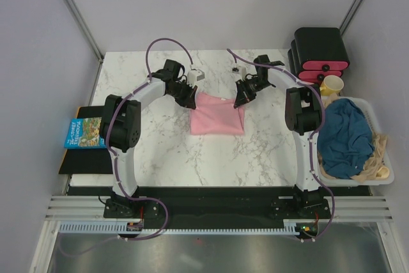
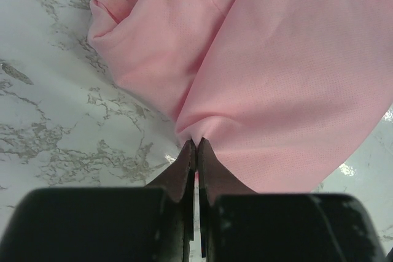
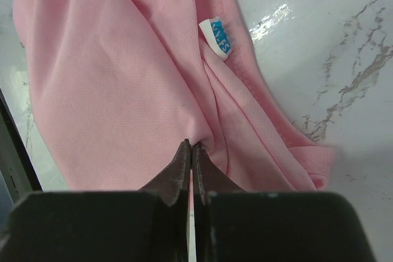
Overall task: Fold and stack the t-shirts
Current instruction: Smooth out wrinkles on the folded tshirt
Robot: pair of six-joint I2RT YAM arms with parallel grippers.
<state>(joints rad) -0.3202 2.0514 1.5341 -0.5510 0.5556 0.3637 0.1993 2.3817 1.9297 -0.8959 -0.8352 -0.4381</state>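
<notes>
The pink shirt (image 1: 217, 119) lies partly folded on the table (image 1: 166, 151), left of the basket (image 1: 388, 169) that holds the teal shirt (image 1: 345, 135). The left gripper (image 2: 196, 145) is clamped on its far corner away from the basket, and the right gripper (image 3: 191, 146) on the corner nearer it, probably so the edge lifts evenly for folding.

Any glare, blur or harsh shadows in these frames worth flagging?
Top external: even light, soft shadows, pink t-shirt sharp. Left wrist: small glare patch on the marble table; near jaws dark and soft. Right wrist: glare streak on the table; the shirt's label in focus.
</notes>
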